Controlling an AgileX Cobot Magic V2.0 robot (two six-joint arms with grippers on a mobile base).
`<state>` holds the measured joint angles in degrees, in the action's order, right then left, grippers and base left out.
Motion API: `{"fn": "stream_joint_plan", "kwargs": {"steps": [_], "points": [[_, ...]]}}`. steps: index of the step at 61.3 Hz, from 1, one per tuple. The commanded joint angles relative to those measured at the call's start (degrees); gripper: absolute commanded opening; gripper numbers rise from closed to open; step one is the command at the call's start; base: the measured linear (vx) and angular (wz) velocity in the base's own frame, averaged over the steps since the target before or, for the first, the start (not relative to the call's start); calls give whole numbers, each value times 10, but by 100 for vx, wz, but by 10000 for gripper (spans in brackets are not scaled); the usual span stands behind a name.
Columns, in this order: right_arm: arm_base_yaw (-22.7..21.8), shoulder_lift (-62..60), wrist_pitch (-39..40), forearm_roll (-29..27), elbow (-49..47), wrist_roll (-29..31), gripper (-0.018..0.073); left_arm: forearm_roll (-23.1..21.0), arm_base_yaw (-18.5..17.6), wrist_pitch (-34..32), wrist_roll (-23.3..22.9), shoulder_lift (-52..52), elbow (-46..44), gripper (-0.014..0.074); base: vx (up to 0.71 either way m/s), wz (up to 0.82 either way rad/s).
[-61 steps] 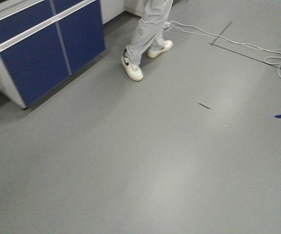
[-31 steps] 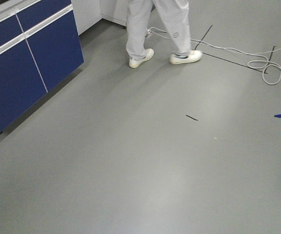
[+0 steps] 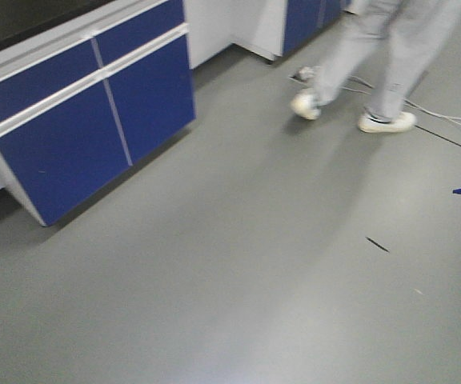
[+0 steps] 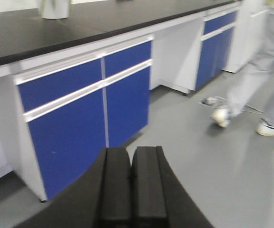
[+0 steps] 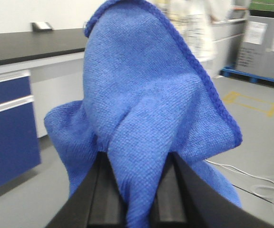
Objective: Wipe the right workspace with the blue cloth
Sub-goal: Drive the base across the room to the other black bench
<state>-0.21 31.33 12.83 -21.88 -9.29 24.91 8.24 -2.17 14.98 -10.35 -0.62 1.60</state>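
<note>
The blue cloth [image 5: 146,109] is held clamped in the right pincer [image 5: 137,199], the left pincer [image 4: 131,185] is pressed together empty, and the right workspace [image 5: 27,47], seemingly well apart, is not yet wiped.

Front view: high, pitched down at grey floor [image 3: 214,304]; blue-doored white cabinets [image 3: 94,136] at 10 o'clock. Left wrist: low, level, shares those cabinets. Right wrist: close, filled by royal-blue microfibre cloth [image 5: 146,95].

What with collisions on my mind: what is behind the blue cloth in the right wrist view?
Around the blue cloth show a black benchtop, blue cabinet and floor; it hides everything directly behind.
</note>
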Motion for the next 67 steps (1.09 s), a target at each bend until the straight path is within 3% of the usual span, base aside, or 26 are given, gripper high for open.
{"fn": "stream_joint_plan", "kwargs": {"steps": [1,67], "points": [[-2,4,46,7,-18,3,0,1,-3,-45,-5,-9,17,-6,31,59],[-2,4,46,6,-18,3,0,1,-3,-45,-5,-9,17,-6,32,69]]}}
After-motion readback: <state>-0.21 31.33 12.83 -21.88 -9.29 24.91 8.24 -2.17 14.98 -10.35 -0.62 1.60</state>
